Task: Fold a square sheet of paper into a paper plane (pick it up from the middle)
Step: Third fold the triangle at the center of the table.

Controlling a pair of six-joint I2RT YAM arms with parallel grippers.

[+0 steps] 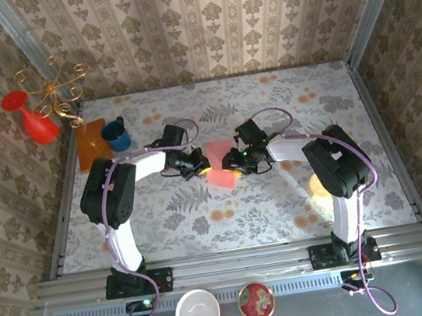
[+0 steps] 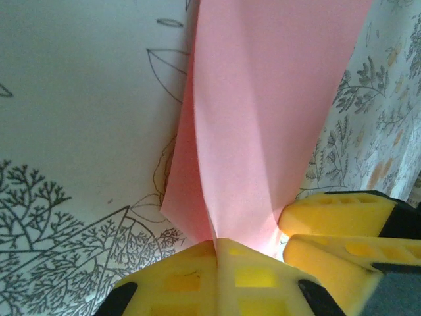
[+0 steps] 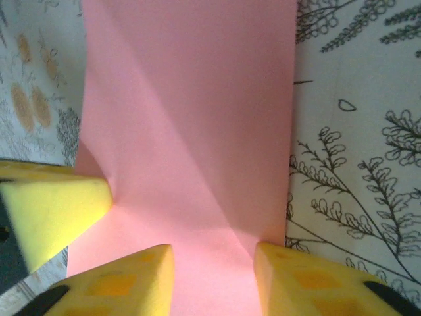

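Note:
The square sheet of paper (image 1: 218,165) is salmon pink and lies partly folded in the middle of the floral table, between my two grippers. My left gripper (image 1: 196,162) meets it from the left. In the left wrist view that gripper (image 2: 217,242) is shut on a raised crease of the paper (image 2: 263,118), which spreads away from the yellow fingers (image 2: 177,276). My right gripper (image 1: 237,162) comes in from the right. In the right wrist view it (image 3: 214,253) stands open, its fingers (image 3: 309,280) apart over the flat paper (image 3: 191,112).
A blue mug (image 1: 117,134) and an orange-brown board (image 1: 89,143) sit at the table's far left, beside a red vase (image 1: 33,120) and a gold candle holder (image 1: 56,89). A white bowl (image 1: 197,313) and a red patterned bowl (image 1: 255,301) rest below the near rail.

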